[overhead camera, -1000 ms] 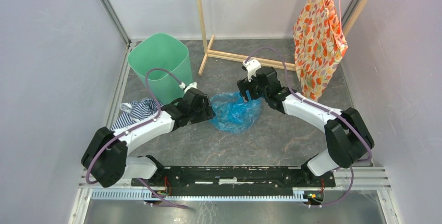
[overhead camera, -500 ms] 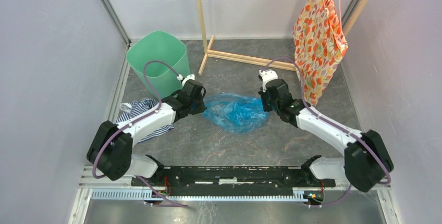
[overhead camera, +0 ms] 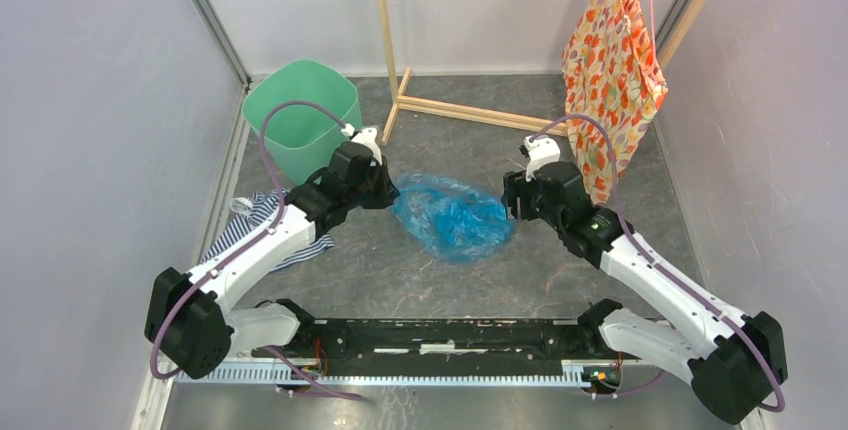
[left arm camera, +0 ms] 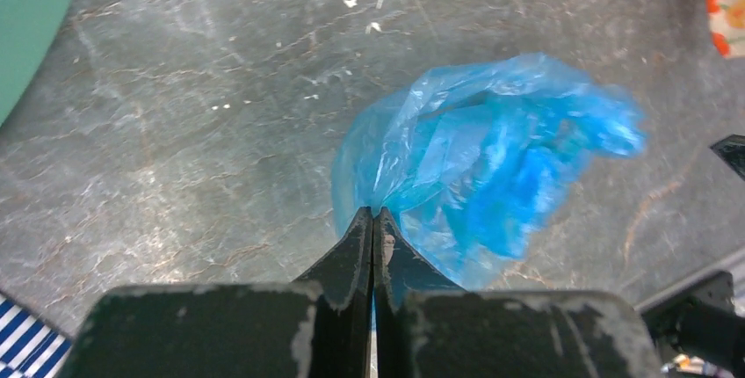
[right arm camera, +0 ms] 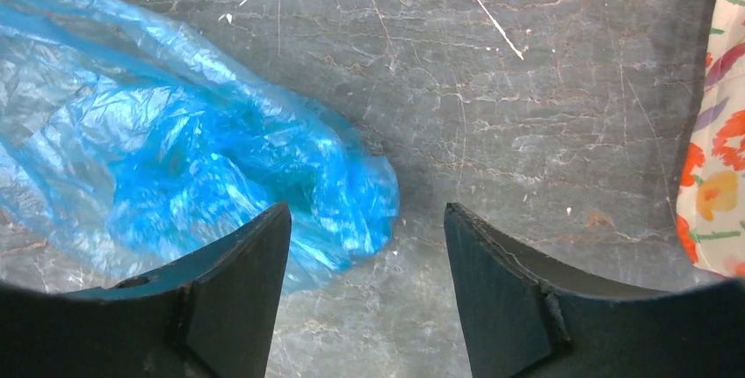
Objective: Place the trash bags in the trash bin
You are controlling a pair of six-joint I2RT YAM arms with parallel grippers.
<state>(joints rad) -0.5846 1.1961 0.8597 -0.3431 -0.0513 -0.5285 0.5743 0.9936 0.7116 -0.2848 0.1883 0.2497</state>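
The trash bag (overhead camera: 455,218) is a crumpled, translucent light-blue heap held up by my left gripper between my two arms. My left gripper (overhead camera: 385,190) is at the bag's left edge, and the left wrist view shows the left gripper (left arm camera: 373,213) shut on a pinch of the bag (left arm camera: 492,149). My right gripper (overhead camera: 512,200) sits at the bag's right end. In the right wrist view the right gripper (right arm camera: 365,211) is open with the bag's end showing between its fingers, and the rest of the bag (right arm camera: 176,158) is to their left. The mint-green trash bin (overhead camera: 300,120) stands upright behind the left gripper.
A blue-and-white striped cloth (overhead camera: 262,220) lies under the left forearm. Orange floral fabric (overhead camera: 610,80) hangs at the back right, close behind the right wrist. A wooden stand (overhead camera: 400,100) rises beside the bin. Grey walls close in on both sides.
My left gripper shut on the bag's left edge and rose. My right gripper closed, then opened again and drew off to the right, leaving the bag.
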